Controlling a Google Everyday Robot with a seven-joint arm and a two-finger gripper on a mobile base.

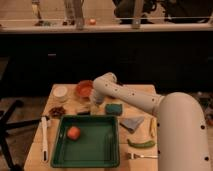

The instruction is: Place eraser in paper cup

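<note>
Dark eraser (83, 112), one, beside gripper (95, 106)

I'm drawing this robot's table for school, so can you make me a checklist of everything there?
surface: wooden table, crowded.
job's things: eraser on the table just behind the green tray; paper cup upright near the far-left corner.
clutter: orange bowl, teal sponge, round orange fruit in the tray, green vegetable, fork.
tool: open, low between bowl and sponge, beside the eraser, holding nothing.
cables: nothing seen.
surroundings: dark wall behind.
</note>
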